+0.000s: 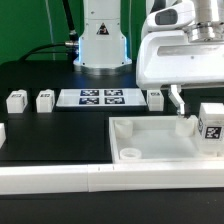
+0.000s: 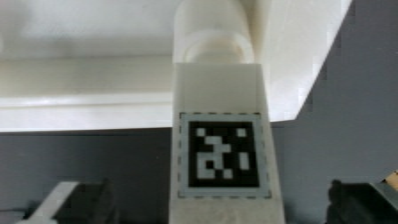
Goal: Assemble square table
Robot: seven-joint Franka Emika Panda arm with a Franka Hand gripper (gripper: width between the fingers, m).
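Note:
The square table's white top lies at the exterior view's right, rim up, with a round socket at its near corner. My gripper hangs over the top's far right part. In the wrist view a white leg with a black-white tag stands against the white top, between my gripper's dark fingers. Both fingers stand apart from the leg, so the gripper is open. Three loose legs lie on the black table at the back.
The marker board lies between the loose legs. A white tagged block stands at the top's right edge. A long white border bar runs along the front. The robot's base stands at the back.

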